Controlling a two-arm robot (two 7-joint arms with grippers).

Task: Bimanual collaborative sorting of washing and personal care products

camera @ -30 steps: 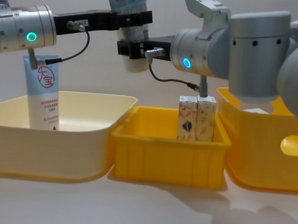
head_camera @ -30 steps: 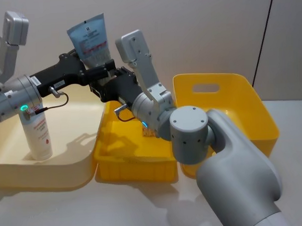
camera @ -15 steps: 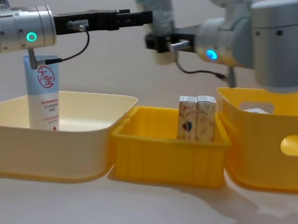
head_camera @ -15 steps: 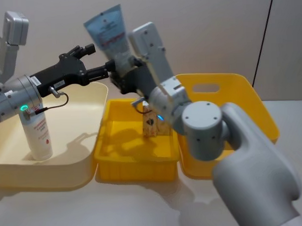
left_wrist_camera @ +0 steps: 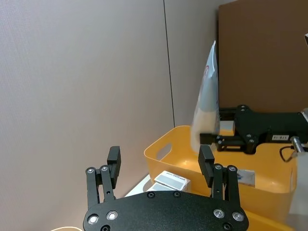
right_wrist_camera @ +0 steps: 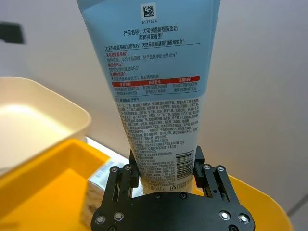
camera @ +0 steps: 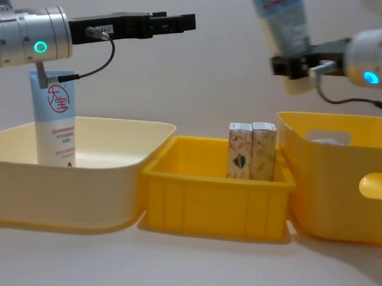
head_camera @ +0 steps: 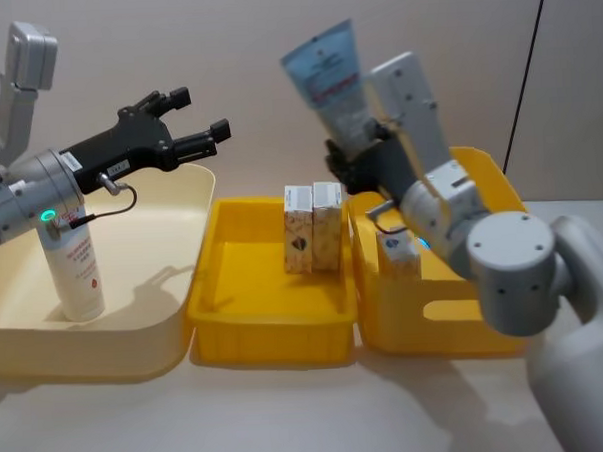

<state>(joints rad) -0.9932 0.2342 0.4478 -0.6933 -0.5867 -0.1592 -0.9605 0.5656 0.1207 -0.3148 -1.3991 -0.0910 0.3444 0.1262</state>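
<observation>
Red-banded squeeze tube point(head_camera: 333, 84): light blue, held cap-down and tilted, high above the tall yellow bin point(head_camera: 500, 192) at about 1 o'clock in the head view. Right tool point(right_wrist_camera: 166, 177) clenched on its lower end, a finger on either side of the barcode panel.

Second squeeze tube point(camera: 55, 118), red circle logo: upright in the cream bin point(camera: 112, 171), at 9 o'clock in the chest view.

Two pale cartons point(head_camera: 315, 225), orange-and-blue print: upright, side by side and touching, against the far right wall of the low yellow tray point(head_camera: 246, 319), which sits between the cream bin and the tall yellow bin.

Another small carton point(head_camera: 399, 254): inside the tall yellow bin, near its left wall, partly hidden by the right arm.

Left tool point(head_camera: 199, 118): released, fingers spread, nothing between them; held out level above the far edge of the cream bin, at 10 o'clock in the head view, well apart from the held tube.

Desk point(head_camera: 190, 421): pale surface carrying all three containers.
</observation>
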